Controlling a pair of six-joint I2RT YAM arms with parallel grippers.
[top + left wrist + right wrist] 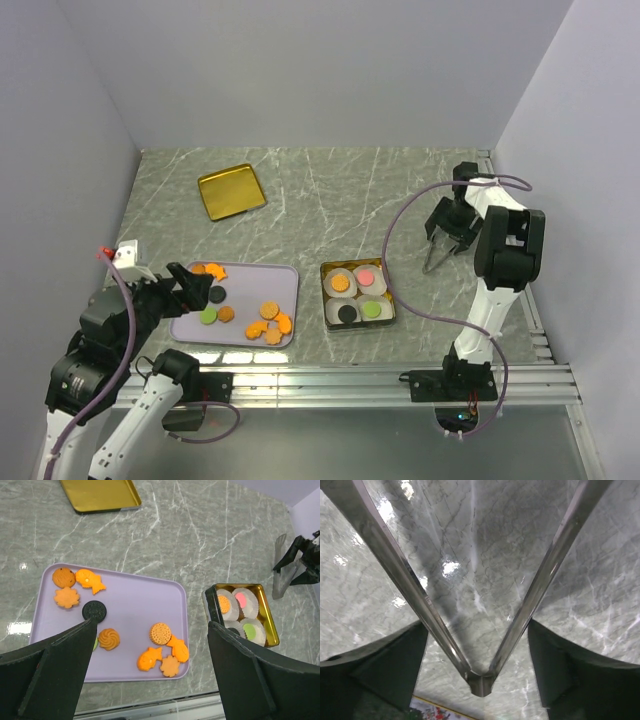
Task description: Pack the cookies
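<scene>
Lying on the marble table: lavender tray, long side running left to right. Gold lid, beyond the tray's far edge, apart. Gold tin, just right of the tray, with four paper cups, a disc in each. left gripper, over the tray, fingers spread wide, nothing between them. right gripper, well right of the tray, open around metal tongs, arms splayed in a V. cookies: flat on the tray in two clusters, at the left end and the near right corner. The left fish-shaped piece has its long axis roughly along the tray's long side.

Mostly orange cookies, lilac tray, gold tin, grey veined table.
</scene>
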